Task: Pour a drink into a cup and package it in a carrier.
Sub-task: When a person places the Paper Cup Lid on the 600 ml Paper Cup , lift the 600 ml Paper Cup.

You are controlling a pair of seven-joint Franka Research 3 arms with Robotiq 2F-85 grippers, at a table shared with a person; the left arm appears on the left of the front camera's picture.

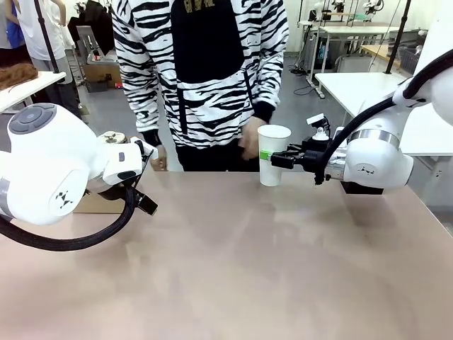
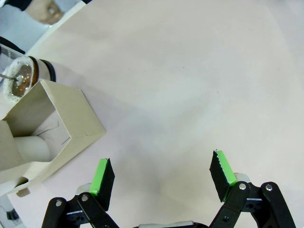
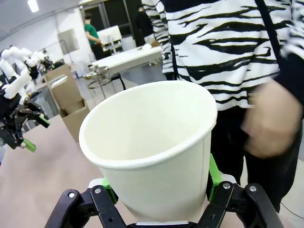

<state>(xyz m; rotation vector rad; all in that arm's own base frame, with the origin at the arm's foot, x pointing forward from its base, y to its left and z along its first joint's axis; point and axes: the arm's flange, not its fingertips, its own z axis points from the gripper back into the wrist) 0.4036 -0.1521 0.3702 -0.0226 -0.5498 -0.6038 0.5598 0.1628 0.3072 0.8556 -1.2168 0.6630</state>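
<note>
Front view: right gripper [image 1: 271, 156] comes in from picture right, jaws clamped on the cup [image 1: 274, 139] about mid-height. Cup upright, mouth open, at the far middle of the table [image 1: 233, 269]; cannot tell if its base touches the top. A person in a striped top stands behind it, one hand [image 1: 249, 139] blurred just beside the cup. Left arm [image 1: 49, 177] fills the near left, with the carrier [image 1: 95, 204] partly hidden behind it.

Left wrist view: left gripper [image 2: 162, 175] released, green pads [image 2: 101, 176] spread wide over bare table, nothing between them. Carrier lies to picture left of the fingers, apart from them, one compartment open to the camera with a white cylinder [image 2: 32, 147] inside; cannot tell what it is. Glass jug [image 2: 29, 71] just beyond the carrier, the drink [image 2: 21, 84] brown inside.

Right wrist view: cup is empty, its white inside bare. Pads press both sides of its lower wall. Person's hand blurred to picture right, near the cup.
</note>
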